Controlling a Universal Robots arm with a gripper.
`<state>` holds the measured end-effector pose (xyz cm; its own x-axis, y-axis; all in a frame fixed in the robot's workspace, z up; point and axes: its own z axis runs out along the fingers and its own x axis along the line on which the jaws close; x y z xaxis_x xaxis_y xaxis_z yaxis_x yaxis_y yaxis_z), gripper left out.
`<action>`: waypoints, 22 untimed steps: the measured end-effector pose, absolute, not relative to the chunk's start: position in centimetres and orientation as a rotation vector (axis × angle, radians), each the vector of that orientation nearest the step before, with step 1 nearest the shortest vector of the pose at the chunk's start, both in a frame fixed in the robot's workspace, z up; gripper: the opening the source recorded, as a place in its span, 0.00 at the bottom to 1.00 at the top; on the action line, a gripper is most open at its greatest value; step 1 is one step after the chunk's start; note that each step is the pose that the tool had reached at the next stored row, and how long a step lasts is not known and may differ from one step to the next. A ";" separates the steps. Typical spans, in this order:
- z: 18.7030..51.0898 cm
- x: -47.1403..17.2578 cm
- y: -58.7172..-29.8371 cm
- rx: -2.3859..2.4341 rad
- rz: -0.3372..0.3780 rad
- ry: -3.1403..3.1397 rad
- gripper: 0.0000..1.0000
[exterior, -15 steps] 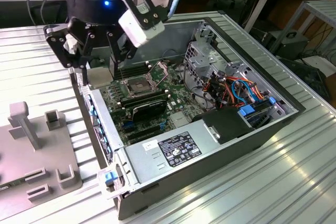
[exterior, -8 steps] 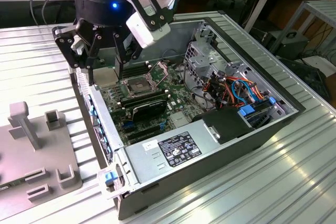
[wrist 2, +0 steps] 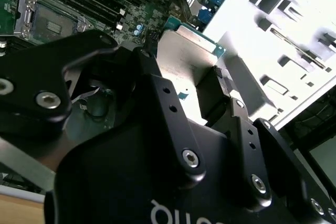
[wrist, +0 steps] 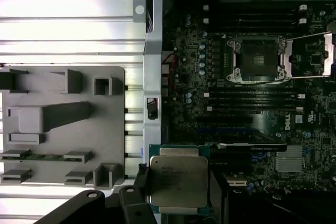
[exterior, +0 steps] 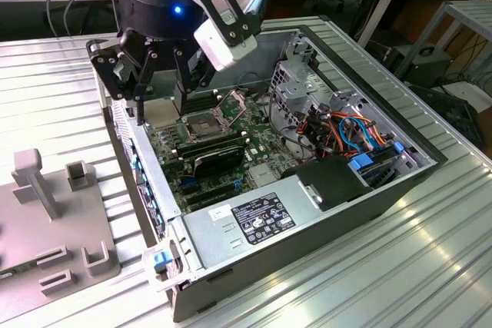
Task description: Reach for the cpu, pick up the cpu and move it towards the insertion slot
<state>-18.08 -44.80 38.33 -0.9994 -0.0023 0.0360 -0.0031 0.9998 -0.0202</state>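
The open grey sheet-metal computer case (exterior: pixel 323 190) is occupying the centre of the exterior view, lying on the ribbed aluminium table (exterior: pixel 430 266). The green motherboard (exterior: pixel 231 151) is lying flat inside the case. A grey moulded fixture tray (exterior: pixel 46 228) with upright holders is resting on the table at the lower left of the exterior view.

The black gripper (exterior: pixel 157 74) of the arm is hanging at the upper left of the exterior view, above the case edge and just beside the socket area. The gripper is holding the cpu (wrist: pixel 178 179), a thin square chip with a dull silver-tan metal lid on a green base. In the first wrist view the chip is sitting at the lower centre of the frame, seated between the black fingers (wrist: pixel 131 205). In the second wrist view the chip (wrist 2: pixel 184 56) is showing at the upper centre, clamped at 2 opposite edges.

The insertion slot (wrist: pixel 257 59), a square socket with a silver metal frame and a dark centre, is lying at the upper right of the first wrist view, its hinged bracket (wrist: pixel 315 56) swung open. The chip is well apart from it, not yet above it.

Handling judgement: the chip is light and rigid, its smooth lid is likely slippery, and its underside contacts are likely fragile. Edge grip only is advisable, with the chip kept level.
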 end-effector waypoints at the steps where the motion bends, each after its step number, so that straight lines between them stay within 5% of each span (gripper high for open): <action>1: 38.3 -17.9 -44.8 0.004 0.032 -3.105 0.54; 22: 36.8 -8.9 -41.9 0.002 0.033 -3.106 0.54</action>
